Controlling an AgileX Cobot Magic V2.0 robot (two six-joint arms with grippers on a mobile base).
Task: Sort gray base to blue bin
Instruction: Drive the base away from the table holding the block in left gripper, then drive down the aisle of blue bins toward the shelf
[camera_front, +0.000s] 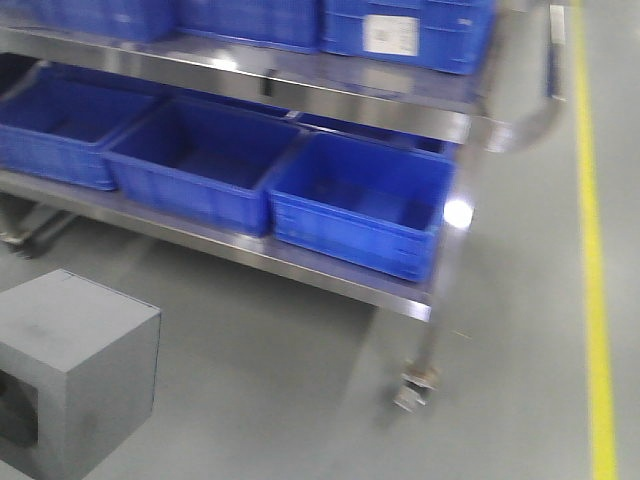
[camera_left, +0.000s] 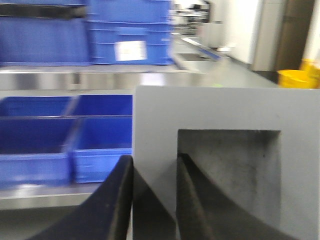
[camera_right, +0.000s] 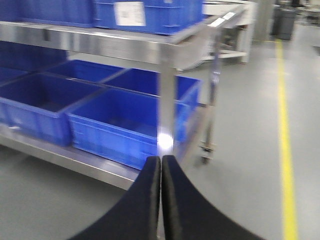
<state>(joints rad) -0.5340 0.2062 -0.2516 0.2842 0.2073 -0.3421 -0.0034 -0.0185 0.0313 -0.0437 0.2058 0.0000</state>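
Three cameras, all facing the steel rack (camera_front: 400, 112) of blue bins (camera_front: 360, 210)
The front view looks down at the rack's right end, the gray base (camera_front: 75, 370) close at near left. The left wrist view peers past the left gripper (camera_left: 155, 160) straight onto that base, rack far left. The right wrist view, over the right gripper (camera_right: 161, 160), shares the lower-shelf bins and yellow floor line (camera_right: 286, 150) with the front view

1. Steel rack (camera_front: 340, 272), two tiers, shiny edges; caster (camera_front: 415, 385) under near right leg.
2. White label (camera_front: 390, 35) on top-tier crate (camera_front: 455, 45).
3. Yellow floor line (camera_front: 597, 300) right of rack, on gray floor (camera_front: 280, 380).
4. Yellow tub (camera_left: 295, 77) far right in left wrist view; blurred.
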